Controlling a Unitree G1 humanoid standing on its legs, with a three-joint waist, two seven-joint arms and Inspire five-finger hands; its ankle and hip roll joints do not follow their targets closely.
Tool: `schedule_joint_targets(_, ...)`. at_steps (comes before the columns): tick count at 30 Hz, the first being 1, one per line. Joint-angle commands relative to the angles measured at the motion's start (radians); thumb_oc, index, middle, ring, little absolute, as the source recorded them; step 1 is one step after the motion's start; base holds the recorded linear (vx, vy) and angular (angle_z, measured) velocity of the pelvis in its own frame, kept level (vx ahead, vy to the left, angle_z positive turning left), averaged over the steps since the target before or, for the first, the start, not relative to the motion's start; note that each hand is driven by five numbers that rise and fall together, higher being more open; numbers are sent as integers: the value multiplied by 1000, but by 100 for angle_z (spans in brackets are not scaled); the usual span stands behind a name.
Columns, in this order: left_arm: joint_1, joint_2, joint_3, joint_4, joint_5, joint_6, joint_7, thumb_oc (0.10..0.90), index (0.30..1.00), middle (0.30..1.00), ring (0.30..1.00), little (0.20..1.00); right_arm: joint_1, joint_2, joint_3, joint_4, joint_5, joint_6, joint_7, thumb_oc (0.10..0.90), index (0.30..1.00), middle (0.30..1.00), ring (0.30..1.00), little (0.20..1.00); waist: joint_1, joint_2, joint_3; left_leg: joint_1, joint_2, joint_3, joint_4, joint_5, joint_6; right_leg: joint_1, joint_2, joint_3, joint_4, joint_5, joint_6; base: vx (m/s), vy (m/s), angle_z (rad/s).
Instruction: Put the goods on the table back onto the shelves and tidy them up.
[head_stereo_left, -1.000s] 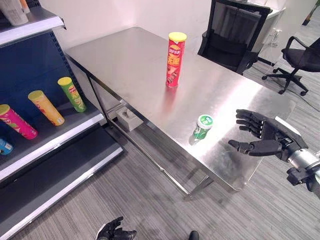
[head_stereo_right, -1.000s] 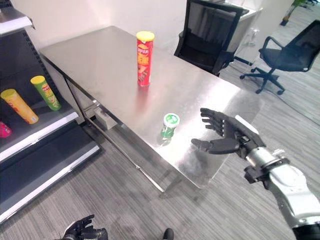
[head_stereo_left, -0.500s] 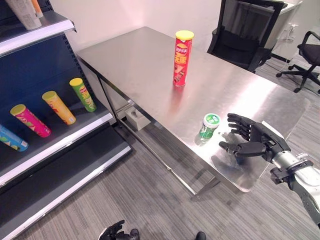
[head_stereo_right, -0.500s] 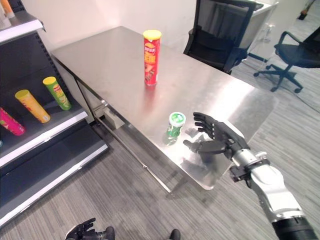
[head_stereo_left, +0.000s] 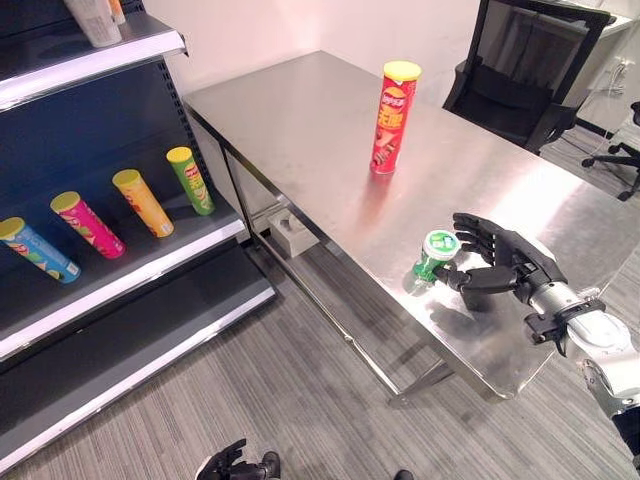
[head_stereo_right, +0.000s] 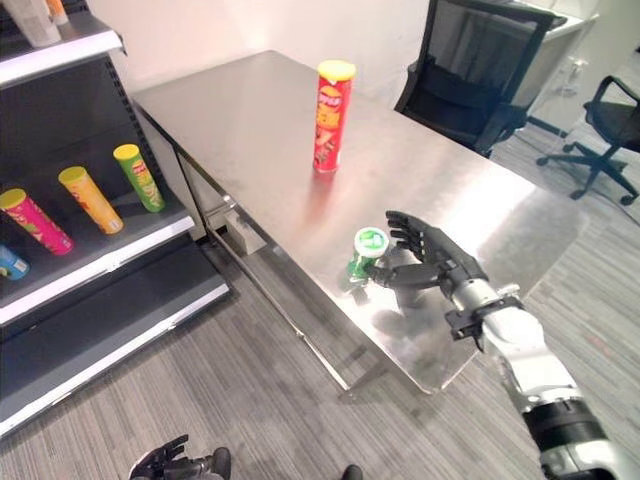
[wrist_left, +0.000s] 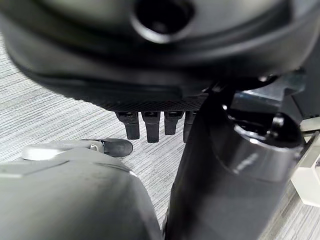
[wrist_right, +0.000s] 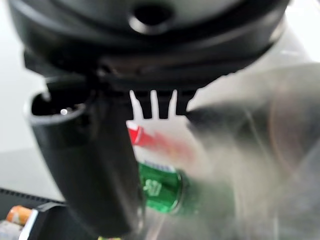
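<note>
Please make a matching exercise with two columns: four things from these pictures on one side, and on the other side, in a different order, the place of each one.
Things:
1. red can
2. green cup
3. office chair
4. yellow can

Places:
A. standing on the shelf
B. standing upright mid-table
C. behind the table's far side
D. near the table's front edge, just beside the open right hand

Pairs: 1-B, 2-D, 3-C, 4-A
</note>
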Motion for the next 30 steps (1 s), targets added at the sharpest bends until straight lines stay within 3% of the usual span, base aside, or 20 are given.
schedule_joint_targets(1,-45,26,-28,21,-7,-41,2,800,900,900,900,900,-142,-31,40,-36,19,-65,9,800,900,900,900,900,47,-37,-7,47,-43,14,3,-138,35,12,-49,6,11,-23,56,11,4,16)
schedule_joint_targets(15,-37,30,-30,26,-4,-44,3,800,900,900,900,900,-198,-41,135,-3,-40,-56,20,800,900,900,900,900,69,-50,-5,43,-43,1,3,-137,35,16,-54,-9,11,-25,56,2,0,5)
schedule_joint_targets(16,-37,30,-30,27,-4,-44,3,800,900,900,900,900,-203,-42,143,-1,-44,-56,21,670,705,705,705,705,69,-51,-5,42,-43,-1,3,-137,35,15,-53,-9,11,-25,56,0,0,0)
schedule_joint_targets(17,-38,30,-29,30,-4,-44,4,800,900,900,900,900,-218,-57,162,7,-69,-56,20,400,300,300,300,300,70,-53,-5,41,-43,-1,3,-136,34,15,-54,-8,11,-25,56,0,0,0)
schedule_joint_targets(23,-36,33,-24,39,13,-49,10,800,900,900,900,900,-227,-114,186,-15,-118,-62,20,400,300,300,300,300,64,-55,-7,46,-44,0,3,-139,34,21,-55,-6,11,-26,57,0,0,0)
schedule_joint_targets(30,-37,45,-5,36,30,-51,15,800,900,900,900,900,-175,-131,104,-44,-161,-70,-13,400,300,300,300,300,57,-55,-15,50,-39,0,3,-140,30,29,-55,-15,11,-32,56,0,0,0)
